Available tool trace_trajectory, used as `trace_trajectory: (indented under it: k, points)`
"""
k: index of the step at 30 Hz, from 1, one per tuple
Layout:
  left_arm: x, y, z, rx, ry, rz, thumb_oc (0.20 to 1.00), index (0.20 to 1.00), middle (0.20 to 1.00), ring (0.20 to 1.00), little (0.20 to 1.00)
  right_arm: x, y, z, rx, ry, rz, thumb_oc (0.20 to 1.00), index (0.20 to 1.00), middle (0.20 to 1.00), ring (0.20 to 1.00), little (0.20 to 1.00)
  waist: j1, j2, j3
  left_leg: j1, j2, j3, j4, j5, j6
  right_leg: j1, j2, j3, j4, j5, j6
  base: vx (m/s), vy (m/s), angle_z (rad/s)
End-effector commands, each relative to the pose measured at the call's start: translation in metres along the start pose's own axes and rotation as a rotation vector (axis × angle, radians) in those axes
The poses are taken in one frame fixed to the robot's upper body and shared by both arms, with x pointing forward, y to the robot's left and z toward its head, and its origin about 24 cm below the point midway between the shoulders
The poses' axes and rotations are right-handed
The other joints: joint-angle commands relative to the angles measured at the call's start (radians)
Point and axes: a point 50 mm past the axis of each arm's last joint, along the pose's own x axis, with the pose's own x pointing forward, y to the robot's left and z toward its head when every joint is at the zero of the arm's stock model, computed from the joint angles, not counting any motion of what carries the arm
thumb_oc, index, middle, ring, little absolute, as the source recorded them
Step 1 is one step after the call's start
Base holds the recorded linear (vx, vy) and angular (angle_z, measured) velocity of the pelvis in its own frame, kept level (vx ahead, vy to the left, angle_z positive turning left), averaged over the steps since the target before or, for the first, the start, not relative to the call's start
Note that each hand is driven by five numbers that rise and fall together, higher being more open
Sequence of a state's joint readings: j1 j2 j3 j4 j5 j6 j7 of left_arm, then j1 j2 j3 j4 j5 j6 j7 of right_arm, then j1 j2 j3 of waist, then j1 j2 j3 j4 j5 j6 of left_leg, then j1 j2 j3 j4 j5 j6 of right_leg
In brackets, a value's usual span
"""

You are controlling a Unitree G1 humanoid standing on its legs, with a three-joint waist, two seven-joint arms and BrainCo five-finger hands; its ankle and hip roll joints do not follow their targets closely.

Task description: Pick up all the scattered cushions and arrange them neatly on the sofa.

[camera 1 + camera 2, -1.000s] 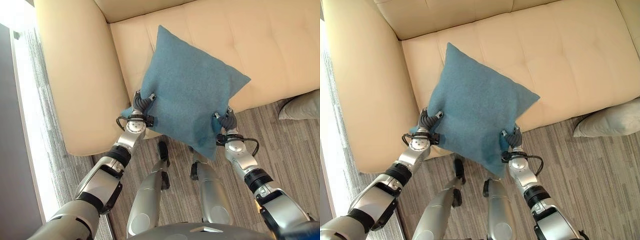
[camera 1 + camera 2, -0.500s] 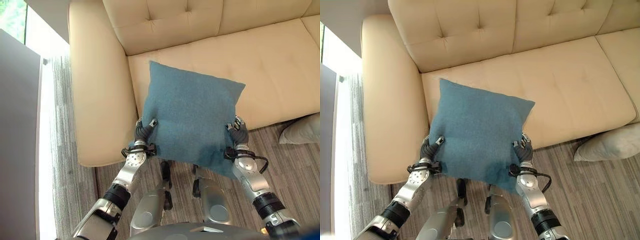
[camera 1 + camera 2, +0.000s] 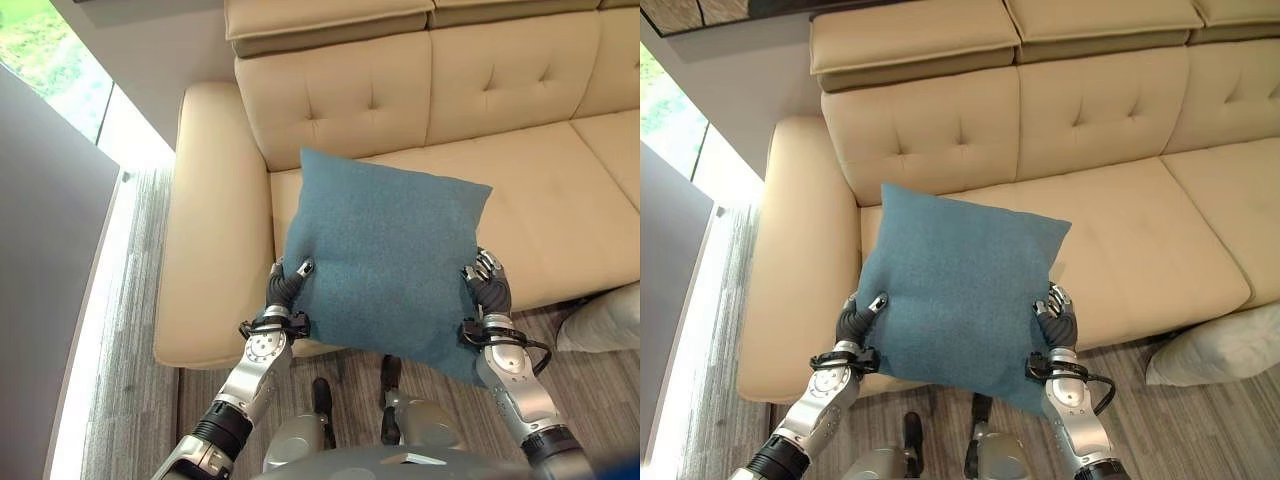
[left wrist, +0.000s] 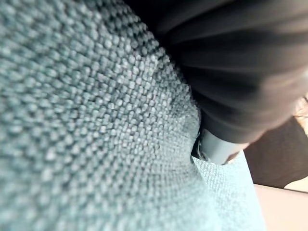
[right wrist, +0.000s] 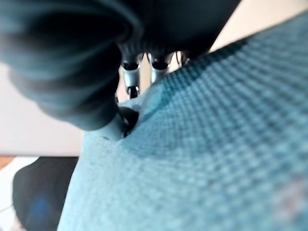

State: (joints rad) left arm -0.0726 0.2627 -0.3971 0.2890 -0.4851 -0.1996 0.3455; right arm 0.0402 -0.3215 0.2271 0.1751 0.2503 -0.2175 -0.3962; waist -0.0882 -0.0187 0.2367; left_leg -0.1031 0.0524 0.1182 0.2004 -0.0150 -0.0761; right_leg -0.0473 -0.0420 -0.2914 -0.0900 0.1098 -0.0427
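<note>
blue cushion [image 3: 960, 290] pinched by both hands' fingers | over sofa [image 3: 1120, 230] seat | grey cushion [image 3: 1225, 345] on floor

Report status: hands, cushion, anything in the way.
Left hand and right hand both shut on blue cushion, held above sofa seat. Grey cushion on floor at right. Nothing blocking.

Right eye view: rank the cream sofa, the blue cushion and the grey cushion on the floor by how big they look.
1. Cream tufted leather sofa
2. Square blue fabric cushion, held nearer the camera, so it looks enlarged
3. Grey cushion, cut off by the picture's edge, so unsure
</note>
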Motion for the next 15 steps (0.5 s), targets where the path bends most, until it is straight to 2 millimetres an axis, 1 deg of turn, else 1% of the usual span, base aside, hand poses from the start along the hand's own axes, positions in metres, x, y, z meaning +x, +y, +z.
trace_trajectory:
  k: [1, 3, 4, 5, 6, 9, 10, 11, 13, 14, 15]
  points:
    - [0.007, -0.048, 0.05, -0.065, -0.237, -0.224, 0.2, 0.2, 0.2, 0.2, 0.2, 0.008, 0.014, 0.053, 0.065, -0.278, 0.063, 0.2, 0.2, 0.2, 0.2, 0.2, 0.0, -0.012, -0.026, -0.092, 0.04, 0.064, 0.062, 0.02, -0.012, 0.079, -0.027, 0.024, 0.105, -0.22, 0.089, 0.07, -0.031, 0.2]
    - [0.007, -0.047, 0.049, -0.052, -0.232, -0.22, 0.2, 0.2, 0.2, 0.2, 0.2, 0.008, 0.015, 0.054, 0.073, -0.282, 0.061, 0.2, 0.2, 0.2, 0.2, 0.2, 0.003, -0.016, -0.033, -0.129, 0.034, 0.094, 0.055, 0.03, -0.005, 0.088, -0.025, 0.027, 0.106, -0.225, 0.092, 0.09, -0.003, 0.16]
    - [0.009, -0.047, 0.049, -0.038, -0.228, -0.216, 0.2, 0.2, 0.2, 0.2, 0.2, 0.009, 0.016, 0.056, 0.085, -0.287, 0.059, 0.2, 0.2, 0.2, 0.2, 0.2, 0.011, -0.013, -0.035, -0.149, 0.026, 0.102, 0.035, 0.048, -0.001, 0.087, -0.016, 0.031, 0.11, -0.224, 0.091, 0.09, 0.024, 0.02]
    - [0.009, -0.046, 0.05, -0.04, -0.231, -0.211, 0.2, 0.2, 0.2, 0.2, 0.2, 0.009, 0.018, 0.057, 0.092, -0.29, 0.062, 0.2, 0.2, 0.2, 0.2, 0.2, 0.018, -0.012, -0.035, -0.139, 0.023, 0.102, 0.019, 0.046, 0.0, 0.089, -0.012, 0.043, 0.115, -0.228, 0.093, 0.17, 0.084, -0.15]
    - [0.007, -0.042, 0.048, -0.05, -0.23, -0.19, 0.2, 0.2, 0.2, 0.2, 0.2, 0.009, 0.023, 0.059, 0.1, -0.299, 0.077, 0.2, 0.2, 0.2, 0.2, 0.2, 0.034, -0.009, -0.044, -0.119, 0.004, 0.083, -0.016, 0.043, 0.009, 0.099, -0.003, 0.055, 0.12, -0.233, 0.102, 0.19, 0.081, -0.48]
    - [0.005, -0.038, 0.047, -0.057, -0.226, -0.181, 0.2, 0.2, 0.2, 0.2, 0.2, 0.009, 0.025, 0.06, 0.112, -0.3, 0.085, 0.2, 0.2, 0.2, 0.2, 0.2, 0.039, -0.011, -0.057, -0.105, -0.005, 0.073, -0.042, 0.049, 0.013, 0.11, -0.002, 0.056, 0.126, -0.24, 0.108, 0.2, 0.084, -0.56]
    - [0.002, -0.03, 0.045, -0.049, -0.22, -0.155, 0.2, 0.2, 0.2, 0.2, 0.2, 0.007, 0.031, 0.063, 0.119, -0.311, 0.102, 0.2, 0.2, 0.2, 0.2, 0.2, 0.058, -0.004, -0.076, -0.042, -0.03, 0.069, -0.098, 0.028, 0.04, 0.114, -0.01, 0.062, 0.186, -0.259, 0.122, 0.26, 0.169, -0.47]
    - [0.0, -0.028, 0.044, -0.046, -0.221, -0.15, 0.2, 0.2, 0.2, 0.2, 0.2, 0.006, 0.033, 0.064, 0.127, -0.312, 0.11, 0.2, 0.2, 0.2, 0.2, 0.2, 0.062, -0.005, -0.074, -0.015, -0.037, 0.075, -0.108, 0.018, 0.051, 0.104, -0.025, 0.06, 0.244, -0.261, 0.135, 0.3, 0.225, -0.41]
    - [-0.001, -0.022, 0.045, -0.039, -0.228, -0.132, 0.2, 0.2, 0.2, 0.2, 0.2, 0.007, 0.037, 0.067, 0.132, -0.324, 0.118, 0.2, 0.2, 0.2, 0.2, 0.2, 0.065, 0.01, -0.068, 0.025, -0.041, 0.087, -0.128, 0.004, 0.074, 0.041, -0.056, 0.058, 0.384, -0.235, 0.18, 0.11, 0.159, -0.23]
    - [-0.001, -0.021, 0.045, -0.03, -0.227, -0.129, 0.2, 0.2, 0.2, 0.2, 0.2, 0.007, 0.04, 0.067, 0.135, -0.321, 0.13, 0.2, 0.2, 0.2, 0.2, 0.2, 0.063, 0.016, -0.061, 0.04, -0.043, 0.091, -0.133, -0.001, 0.087, 0.008, -0.07, 0.062, 0.455, -0.221, 0.196, 0.09, 0.141, -0.18]
    - [-0.001, -0.019, 0.045, -0.021, -0.229, -0.127, 0.2, 0.2, 0.2, 0.2, 0.2, 0.007, 0.041, 0.067, 0.135, -0.32, 0.142, 0.2, 0.2, 0.2, 0.2, 0.2, 0.06, 0.021, -0.058, 0.055, -0.044, 0.092, -0.139, -0.004, 0.094, -0.018, -0.075, 0.07, 0.511, -0.214, 0.205, 0.08, 0.116, -0.2]
